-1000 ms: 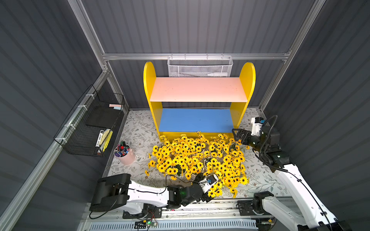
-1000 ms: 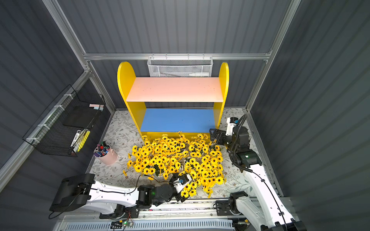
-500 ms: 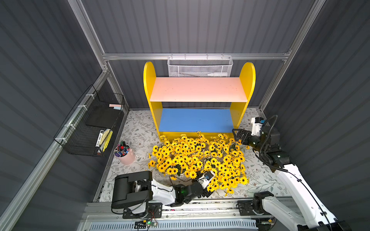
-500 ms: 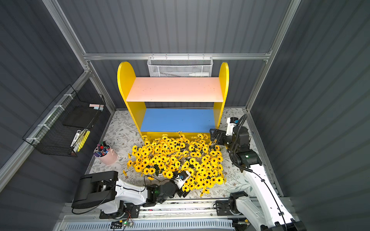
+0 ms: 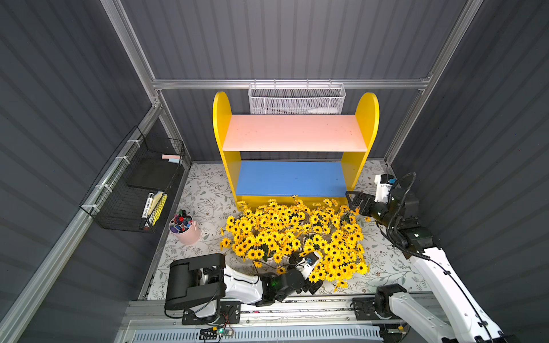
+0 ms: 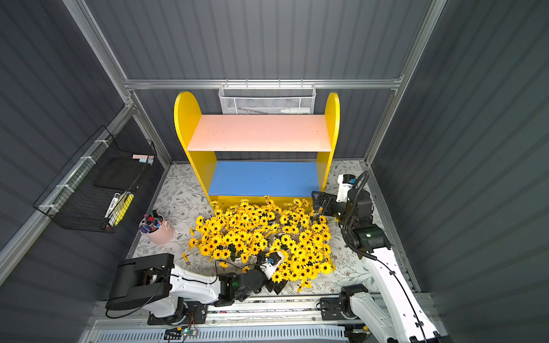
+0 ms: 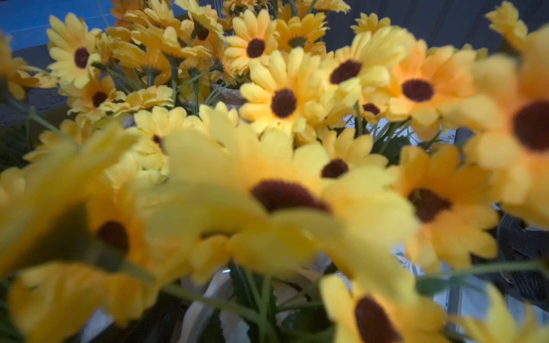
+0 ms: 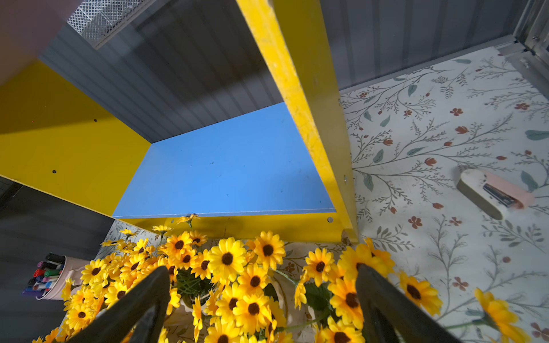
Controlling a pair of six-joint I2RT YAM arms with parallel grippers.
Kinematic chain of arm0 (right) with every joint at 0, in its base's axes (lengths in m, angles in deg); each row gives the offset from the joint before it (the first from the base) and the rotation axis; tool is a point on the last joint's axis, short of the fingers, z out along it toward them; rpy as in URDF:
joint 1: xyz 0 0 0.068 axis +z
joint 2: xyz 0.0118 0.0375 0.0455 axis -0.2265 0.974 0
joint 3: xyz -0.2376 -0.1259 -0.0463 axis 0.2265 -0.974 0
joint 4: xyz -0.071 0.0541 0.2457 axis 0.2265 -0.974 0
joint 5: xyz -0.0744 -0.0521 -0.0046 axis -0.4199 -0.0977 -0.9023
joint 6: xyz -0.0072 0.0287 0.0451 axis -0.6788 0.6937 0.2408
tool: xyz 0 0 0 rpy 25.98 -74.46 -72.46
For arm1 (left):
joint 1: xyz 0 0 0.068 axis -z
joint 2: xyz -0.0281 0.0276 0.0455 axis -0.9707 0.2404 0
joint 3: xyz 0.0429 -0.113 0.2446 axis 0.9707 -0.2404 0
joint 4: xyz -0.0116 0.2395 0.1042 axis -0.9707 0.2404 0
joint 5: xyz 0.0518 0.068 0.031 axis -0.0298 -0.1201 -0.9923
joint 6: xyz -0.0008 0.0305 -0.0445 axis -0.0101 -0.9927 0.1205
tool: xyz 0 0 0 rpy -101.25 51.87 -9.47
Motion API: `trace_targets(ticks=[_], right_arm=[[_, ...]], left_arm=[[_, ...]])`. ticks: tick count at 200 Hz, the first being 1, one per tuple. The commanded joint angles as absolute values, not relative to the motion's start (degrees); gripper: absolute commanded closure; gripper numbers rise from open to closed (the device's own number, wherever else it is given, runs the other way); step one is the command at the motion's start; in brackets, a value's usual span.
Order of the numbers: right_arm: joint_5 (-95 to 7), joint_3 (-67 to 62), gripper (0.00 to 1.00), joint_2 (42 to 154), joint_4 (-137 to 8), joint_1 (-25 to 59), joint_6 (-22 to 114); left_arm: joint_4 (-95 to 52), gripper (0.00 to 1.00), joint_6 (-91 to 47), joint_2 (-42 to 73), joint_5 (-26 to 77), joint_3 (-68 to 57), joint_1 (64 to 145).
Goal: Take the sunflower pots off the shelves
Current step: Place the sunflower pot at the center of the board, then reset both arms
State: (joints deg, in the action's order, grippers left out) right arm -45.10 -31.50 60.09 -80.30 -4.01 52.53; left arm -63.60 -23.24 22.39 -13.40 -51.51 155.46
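Seeing from above: the sunflower pots (image 5: 292,234) stand crowded on the floral mat (image 5: 205,190), off the shelves (image 5: 221,118) and just in front of them.
Right gripper (image 5: 355,202): I see its jaws wide apart and holding nothing, over the cluster's edge, near the shelves' right foot.
Left gripper (image 5: 315,285): it seems pushed among the blooms at the near side; it is open, though its wrist view shows mostly blurred petals.
Pink cup of markers (image 5: 185,230): on the mat, well apart to the left.
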Motion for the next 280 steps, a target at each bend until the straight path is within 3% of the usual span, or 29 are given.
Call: trace_targets(ticks=[1, 56, 115, 177, 198, 211, 234, 263, 280], right_arm=[[-44.5, -32.6, 0.01, 58.7, -81.2, -4.2, 52.3], [-43.8, -33.0, 0.01, 57.9, -81.9, -4.2, 52.5], [-43.1, -31.9, 0.01, 57.9, -83.6, -4.3, 52.3], [-41.1, -28.0, 0.01, 55.9, -84.2, -4.2, 50.2], [-41.6, -24.6, 0.01, 54.7, -87.3, -3.9, 50.2], [-45.3, -26.0, 0.01, 53.7, -83.8, -3.9, 53.2], [-51.1, -27.6, 0.01, 51.2, -82.1, -4.0, 51.2], [-55.2, -38.1, 0.01, 47.6, -66.4, -4.2, 42.6], [-55.9, -40.1, 0.01, 47.9, -65.3, -6.4, 42.0]], left_arm=[[-58.7, 0.01, -21.7, 18.8, -13.6, -48.9, 155.3], [-41.2, 0.01, -22.5, 11.4, -10.8, -45.3, 155.4], [-16.5, 0.01, -23.2, -1.9, -16.8, -40.3, 155.5], [10.6, 0.01, -30.7, -8.2, -23.1, -21.0, 155.6], [12.6, 0.01, -40.3, -9.0, -21.4, -12.9, 155.6], [10.9, 0.01, -41.3, -9.5, -30.1, -10.3, 155.6], [6.8, 0.01, -54.4, -10.0, -34.8, -9.2, 155.4], [6.2, 0.01, -55.2, -13.7, -26.2, -10.3, 142.6], [5.7, 0.01, -55.9, -14.6, -20.8, -11.0, 134.7]])
